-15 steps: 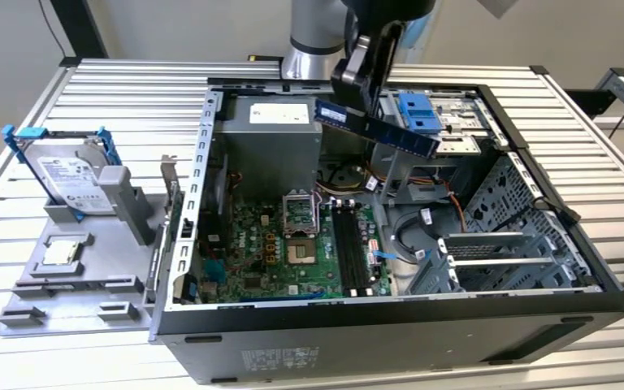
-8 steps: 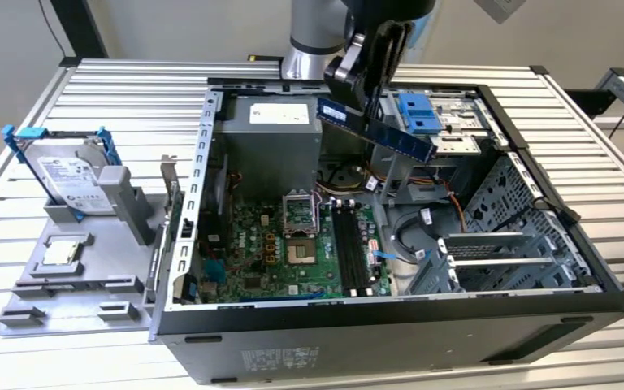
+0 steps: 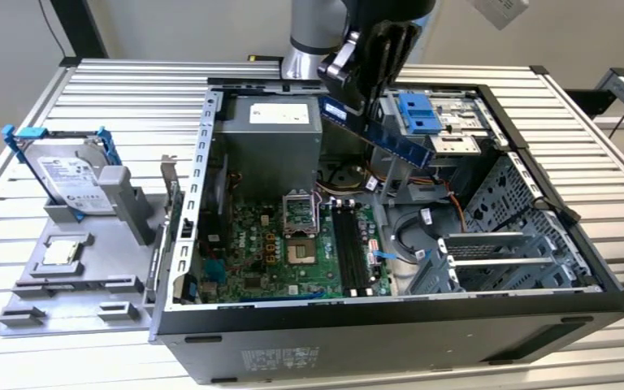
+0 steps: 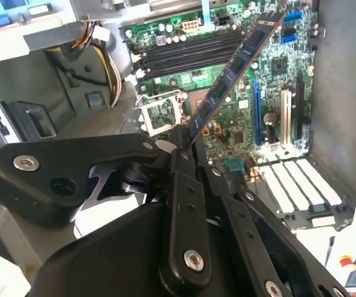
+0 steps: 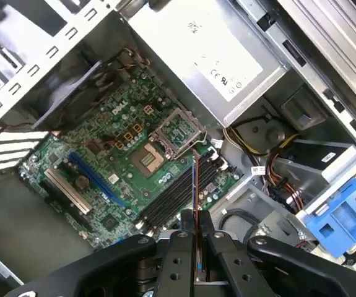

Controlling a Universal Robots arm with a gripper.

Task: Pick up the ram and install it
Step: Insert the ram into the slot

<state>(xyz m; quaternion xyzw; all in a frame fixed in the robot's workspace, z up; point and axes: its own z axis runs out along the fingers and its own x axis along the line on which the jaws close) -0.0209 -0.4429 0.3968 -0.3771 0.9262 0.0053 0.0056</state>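
Exterior view: end effector (image 3: 348,103) grips ram (image 3: 399,143) above motherboard (image 3: 290,262) in case (image 3: 399,341).

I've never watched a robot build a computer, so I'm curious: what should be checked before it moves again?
1. Grip: ok. The gripper is shut on the ram near its middle.
2. Memory slots free: ok, all look empty.
3. Ram lined up with a slot: not ok. It hangs tilted above the motherboard.
4. Slot latches open: cannot tell.
5. Case open for access: ok.
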